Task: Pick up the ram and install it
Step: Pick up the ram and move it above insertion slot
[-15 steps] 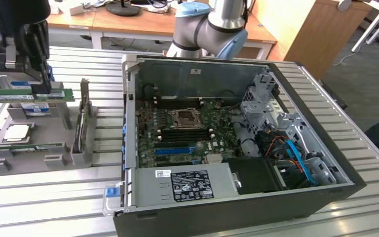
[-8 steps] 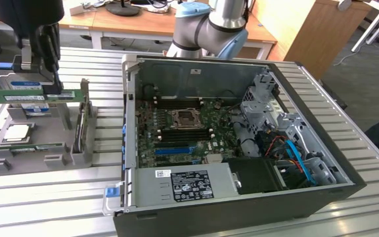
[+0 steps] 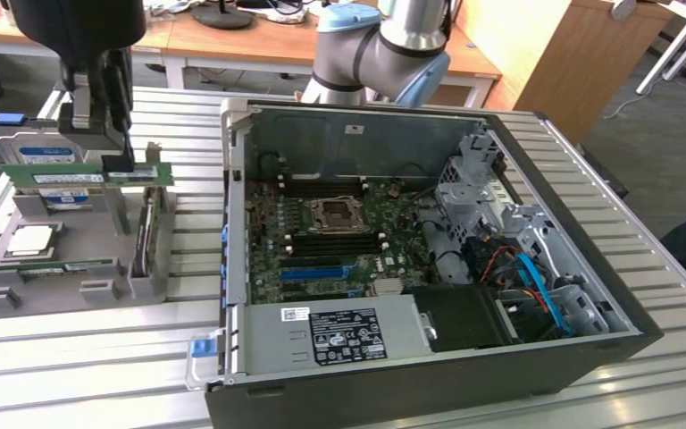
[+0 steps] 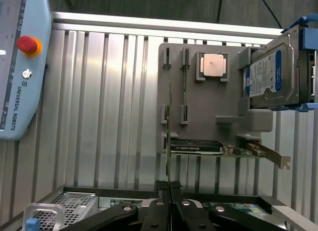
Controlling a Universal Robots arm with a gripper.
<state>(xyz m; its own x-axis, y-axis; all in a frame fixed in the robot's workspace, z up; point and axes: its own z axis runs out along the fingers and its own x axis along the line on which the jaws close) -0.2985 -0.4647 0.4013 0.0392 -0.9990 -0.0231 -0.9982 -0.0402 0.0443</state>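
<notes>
So, a slatted metal table (image 3: 81, 366) was mostly taken up by an open PC case (image 3: 355, 407), motherboard (image 3: 307, 255) exposed. At the exterior view's left, a grey parts tray (image 3: 75, 299) was parked just beside it, with a hard drive (image 3: 33, 150) stood at its far end. The gripper (image 3: 117, 166) was clamped tight on the ram (image 3: 57, 174), which was held level over the tray. It was probably clear of the tray, though that was hard to judge.

Hard drive (image 4: 271, 74) and processor (image 4: 212, 65) rest on grey holder (image 4: 208, 109).
</notes>
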